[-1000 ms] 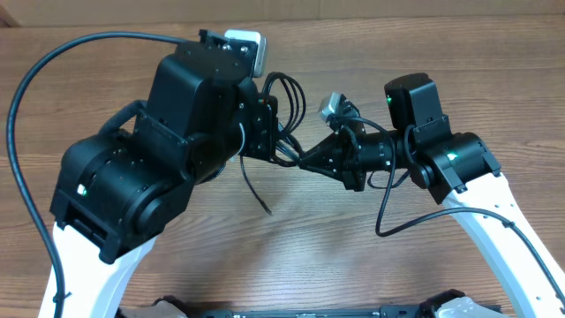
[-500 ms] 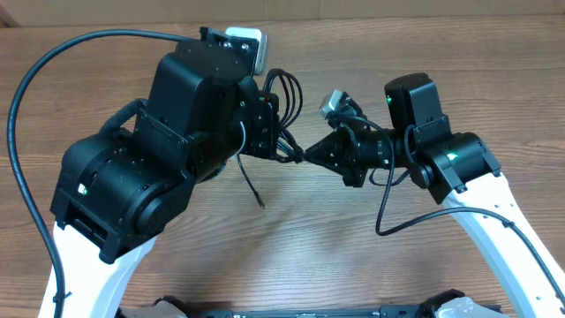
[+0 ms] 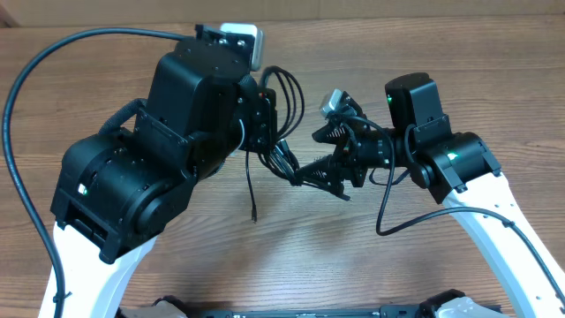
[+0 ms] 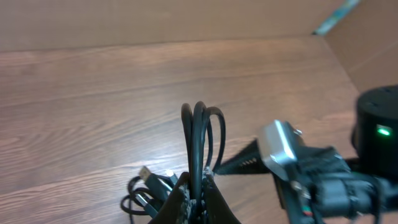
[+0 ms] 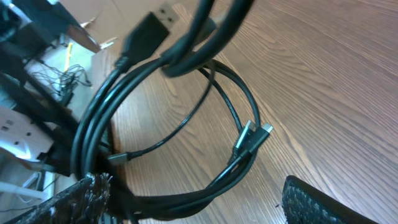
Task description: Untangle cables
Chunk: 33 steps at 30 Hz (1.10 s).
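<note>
Brown wood-grain table lies under both arms, which reach inward to meet above its middle. The left pincer is pinching the cables, and the right pincer is spread around their loops. Thin and glossy black, the cables bunch between them, loops jutting past the left pincer's tips, one loose end hanging free.

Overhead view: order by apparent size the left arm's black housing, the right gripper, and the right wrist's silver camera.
1. Left arm's black housing, largest, though nearness to the camera inflates it.
2. Right gripper.
3. Silver camera, smallest.
</note>
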Tool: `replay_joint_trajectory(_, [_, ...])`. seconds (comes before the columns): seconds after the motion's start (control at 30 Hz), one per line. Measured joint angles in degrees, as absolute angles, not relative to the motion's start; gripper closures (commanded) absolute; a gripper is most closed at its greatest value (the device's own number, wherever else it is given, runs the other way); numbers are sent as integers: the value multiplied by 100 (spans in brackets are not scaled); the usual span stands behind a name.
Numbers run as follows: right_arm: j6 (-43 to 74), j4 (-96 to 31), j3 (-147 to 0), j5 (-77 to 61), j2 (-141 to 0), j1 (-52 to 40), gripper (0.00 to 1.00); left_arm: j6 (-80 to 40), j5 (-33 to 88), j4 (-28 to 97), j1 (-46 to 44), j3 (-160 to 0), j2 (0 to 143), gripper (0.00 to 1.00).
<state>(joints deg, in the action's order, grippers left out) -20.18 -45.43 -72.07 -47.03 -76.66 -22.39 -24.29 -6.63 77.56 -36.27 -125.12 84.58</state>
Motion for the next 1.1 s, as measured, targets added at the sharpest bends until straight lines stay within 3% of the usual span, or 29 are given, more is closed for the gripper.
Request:
replay_joint_trajectory(0.27, [-2084, -4351, -7210, -5089, -7666, -2239, 12, -2364, -1221, 7701, -3627, -12514, 8477, 96])
replay_joint_trajectory(0.53, [-2088, -4307, -7210, -5293, -7666, -2239, 14, -2591, -1031, 7360, -3627, -12523, 8768, 96])
replay_joint_trajectory(0.67, [-2102, -4268, -7210, -5336, -7666, -2239, 36, -2840, -873, 7203, -3627, -12521, 8851, 96])
replay_joint_trajectory(0.73, [-2084, -4259, -7210, -5339, -7666, -2250, 33, -2974, -834, 7087, -3627, -12523, 8851, 96])
replay_joint_trajectory(0.8, [-2104, -4248, -7210, -5349, -7666, -2265, 38, -3124, -814, 6954, -3627, -12523, 8851, 96])
replay_joint_trajectory(0.83, [-2128, -4237, -7210, -5352, -7666, -2287, 76, -3199, -814, 6912, -3627, -12523, 8851, 96])
replay_joint_trajectory(0.87, [-2112, -4228, -7210, -5358, -7666, -2303, 93, -3293, -814, 6866, -3627, -12523, 8851, 96])
replay_joint_trajectory(1.1, [-2123, -4154, -7210, -5308, -7666, -2346, 96, -3636, -751, 6810, -3459, -12523, 8851, 96])
